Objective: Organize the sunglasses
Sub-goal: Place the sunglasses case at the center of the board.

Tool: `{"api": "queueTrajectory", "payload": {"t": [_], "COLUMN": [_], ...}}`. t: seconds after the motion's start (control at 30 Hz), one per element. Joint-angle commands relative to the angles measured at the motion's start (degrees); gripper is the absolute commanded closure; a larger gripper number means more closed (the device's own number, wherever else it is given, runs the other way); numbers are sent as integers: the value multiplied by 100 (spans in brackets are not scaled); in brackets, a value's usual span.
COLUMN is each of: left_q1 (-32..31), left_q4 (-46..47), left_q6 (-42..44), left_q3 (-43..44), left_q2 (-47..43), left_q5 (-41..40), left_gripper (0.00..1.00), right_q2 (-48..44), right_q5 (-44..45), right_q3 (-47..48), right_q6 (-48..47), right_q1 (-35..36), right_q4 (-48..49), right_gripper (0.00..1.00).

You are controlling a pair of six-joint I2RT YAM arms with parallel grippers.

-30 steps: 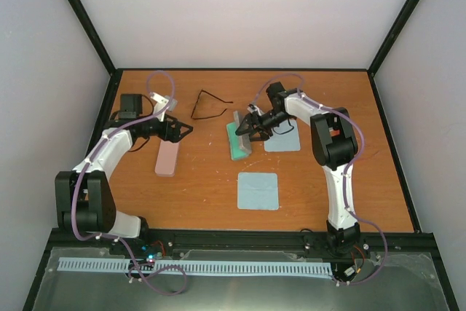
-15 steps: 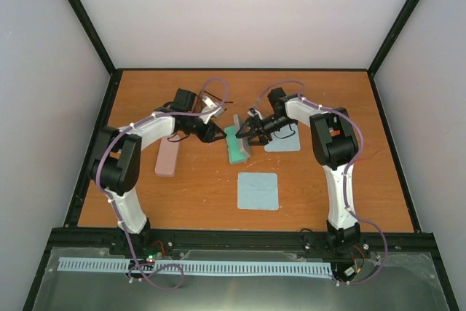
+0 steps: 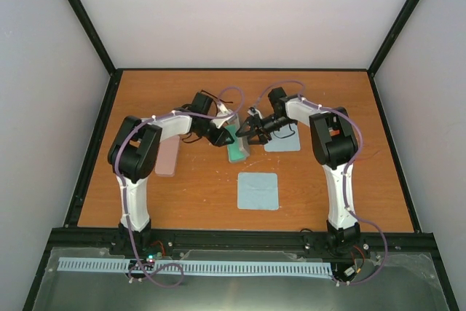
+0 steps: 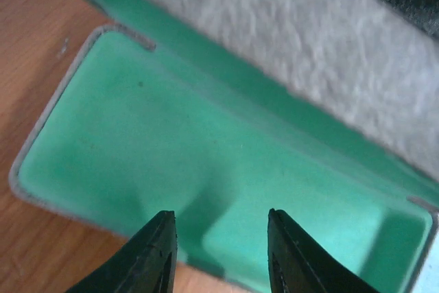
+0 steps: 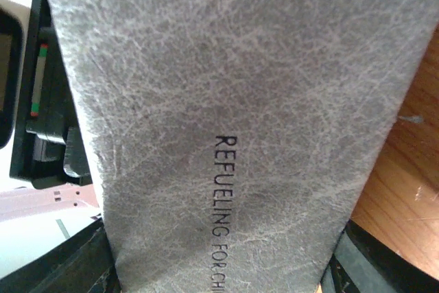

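1. Top view: the left gripper (image 3: 220,136) hangs at the open green case (image 3: 236,152), whose long axis runs near-to-far. The right gripper (image 3: 247,130) faces it. The sunglasses can be partly made out. They are partly hidden behind the left arm (image 3: 171,123), which is nearer.
2. Left wrist: its fingers (image 4: 154,252) are partly apart and hold nothing above the empty lining.
3. Right wrist: the jaws clamp the grey lid (image 5: 226,101).

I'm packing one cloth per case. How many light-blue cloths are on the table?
2. One cloth lies in the open near the front middle; the other cloth sits farther back, partly under the right arm. Another could be hidden.
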Motion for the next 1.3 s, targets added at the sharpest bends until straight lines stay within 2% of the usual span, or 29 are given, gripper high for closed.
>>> {"api": "queueTrajectory", "payload": {"t": [0.0, 0.33, 0.37, 0.47, 0.5, 0.53, 0.83, 0.93, 1.03, 1.17, 1.27], "left_q1": [-47, -47, -47, -45, -47, -47, -46, -47, -47, -47, -47], "left_q4": [-116, -159, -167, -173, -169, -161, -175, -154, -100, -96, -267], "left_q6": [-12, -9, -4, 30, 37, 49, -7, -107, -260, -364, -373], "left_q3": [326, 292, 286, 259, 257, 257, 392, 470, 556, 670, 804], "left_q2": [359, 542, 541, 523, 524, 517, 531, 489, 391, 203, -9], "left_q5": [-769, -911, -908, -907, -901, -901, -858, -760, -583, -306, -254], "left_gripper": [62, 63, 63, 63, 63, 63, 62, 55, 40, 31, 27], "right_q2": [151, 253, 215, 65, 12, -41, -442, -867, -1445, -2270, -2897], "right_q5": [-179, 306, 398, 643, 719, 782, 1516, 2018, 2707, 4024, 5116], "right_q3": [34, 248, 250, 256, 262, 268, 309, 117, -124, -528, -994], "right_q6": [18, -164, -159, -147, -139, -123, -82, -26, -72, -137, -159], "right_q1": [-66, -140, -164, -233, -252, -265, -274, -245, -148, 174, 588], "right_q4": [53, -371, -397, -472, -496, -514, -747, -676, -613, -439, -161], "right_gripper": [37, 33, 29, 26, 19, 18, 17, 17, 17, 18, 24]}}
